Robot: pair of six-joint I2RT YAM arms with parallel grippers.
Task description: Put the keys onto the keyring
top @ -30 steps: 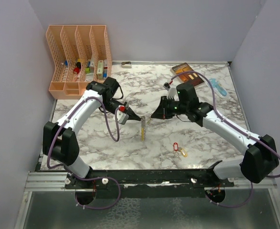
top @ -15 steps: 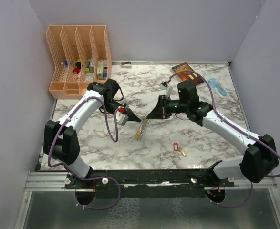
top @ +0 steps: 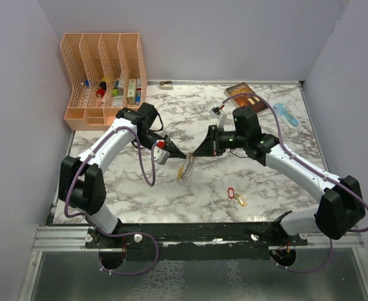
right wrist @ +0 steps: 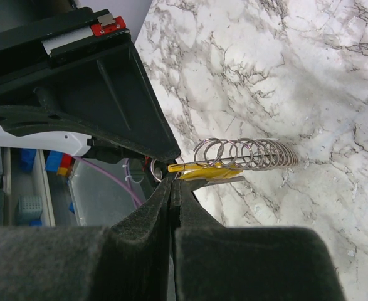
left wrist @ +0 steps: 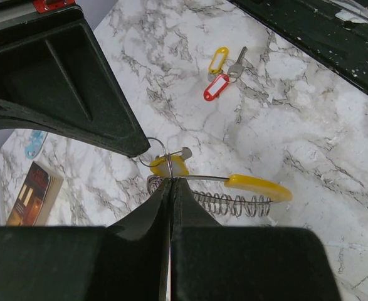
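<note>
My left gripper [top: 184, 155] and right gripper [top: 195, 154] meet tip to tip above the middle of the table, both shut. The keyring [left wrist: 234, 202], a silvery coil with a curved yellow segment [left wrist: 257, 186], hangs tilted under them [top: 184, 169]. Its wire end runs into the left jaws [left wrist: 171, 182]. A yellow-tagged key [right wrist: 204, 170] with a small ring sits at the right gripper's tip [right wrist: 172, 183], and the coil [right wrist: 249, 152] lies just beyond it. Two more keys lie on the table, one red-tagged [top: 230, 190] and one yellow-tagged [top: 241, 201]; the left wrist view shows them too [left wrist: 215, 88].
An orange file rack [top: 102, 63] holding small items stands at the back left. A brown book [top: 243, 95] and a blue plastic object [top: 286, 114] lie at the back right. A small metal piece [top: 166, 84] rests against the back wall.
The right gripper has moved left, closer to the left gripper's tip. The keyring has swung from hanging straight down to a tilt, its lower end shifted left.
</note>
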